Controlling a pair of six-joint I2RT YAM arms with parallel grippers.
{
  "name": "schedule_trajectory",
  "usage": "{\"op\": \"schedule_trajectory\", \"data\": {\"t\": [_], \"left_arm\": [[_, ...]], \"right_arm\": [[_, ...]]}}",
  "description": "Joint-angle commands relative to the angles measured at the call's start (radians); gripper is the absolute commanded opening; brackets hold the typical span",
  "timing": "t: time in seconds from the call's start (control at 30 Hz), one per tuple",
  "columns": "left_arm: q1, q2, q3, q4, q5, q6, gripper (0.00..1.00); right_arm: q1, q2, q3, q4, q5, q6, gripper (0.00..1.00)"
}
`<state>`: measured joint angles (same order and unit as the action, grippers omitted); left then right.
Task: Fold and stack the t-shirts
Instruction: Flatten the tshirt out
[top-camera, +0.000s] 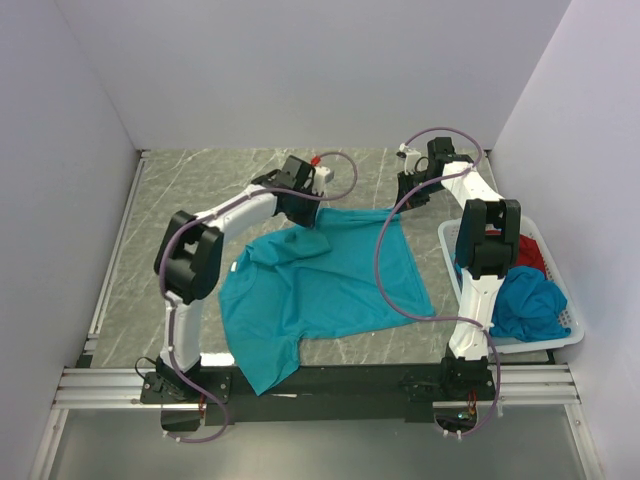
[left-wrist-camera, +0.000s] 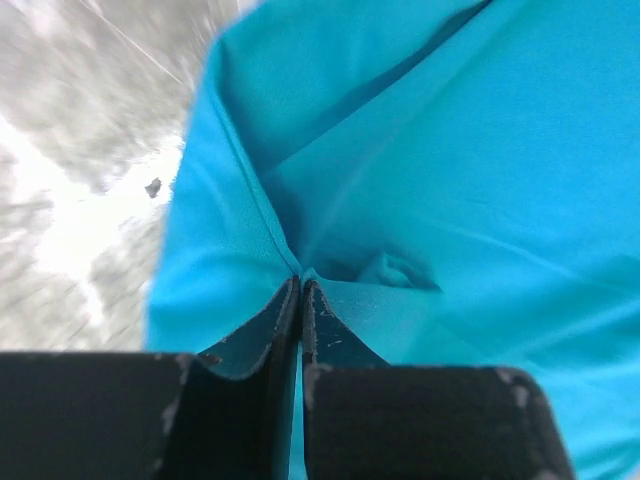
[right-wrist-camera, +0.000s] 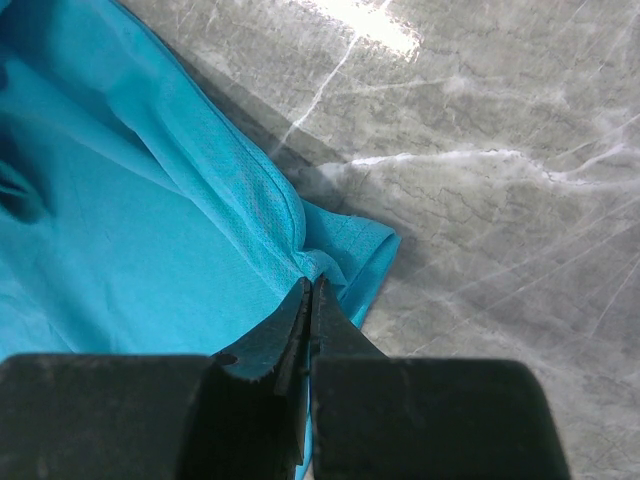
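You had the grey marbled table (top-camera: 200, 200) carrying the teal cotton t-shirt (top-camera: 320, 290), spread flat at its centre, one sleeve hanging over the near edge. The white slatted plastic basket (top-camera: 450, 245) at right held the bright blue shirt (top-camera: 528, 300) and red shirt (top-camera: 530, 252). Your left gripper (left-wrist-camera: 301, 285) was pinched closed on the teal shirt's far hem; your right gripper (right-wrist-camera: 310, 288) was likewise clamped on its far corner.

The teal t-shirt (top-camera: 320, 285) is soft matt cloth; near its hem the right wrist view shows a fine mesh-like knit. The table (top-camera: 200, 200) looks like polished grey marble with pale veins, glossy enough to throw glare. The basket (top-camera: 452, 262) at the right is white slatted plastic, holding matt blue (top-camera: 525, 300) and red cloth (top-camera: 530, 252). The gripper fingers (left-wrist-camera: 260, 340) are dull black, scuffed at the edges.
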<state>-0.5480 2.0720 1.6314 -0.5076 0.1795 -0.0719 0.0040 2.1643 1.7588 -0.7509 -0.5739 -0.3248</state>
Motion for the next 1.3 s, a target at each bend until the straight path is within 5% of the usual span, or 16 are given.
{"op": "schedule_trajectory", "data": {"t": [0.0, 0.8, 1.27], "left_arm": [[0.006, -0.142, -0.011, 0.011, 0.003, -0.005, 0.11], [0.036, -0.075, -0.165, 0.13, 0.071, -0.04, 0.13], [0.037, -0.096, -0.182, 0.138, 0.054, -0.028, 0.35]], "right_arm": [[0.001, -0.049, 0.001, -0.005, -0.021, -0.011, 0.0], [0.001, -0.041, 0.005, -0.013, -0.027, -0.019, 0.0], [0.002, -0.032, 0.007, -0.016, -0.024, -0.017, 0.0]]}}
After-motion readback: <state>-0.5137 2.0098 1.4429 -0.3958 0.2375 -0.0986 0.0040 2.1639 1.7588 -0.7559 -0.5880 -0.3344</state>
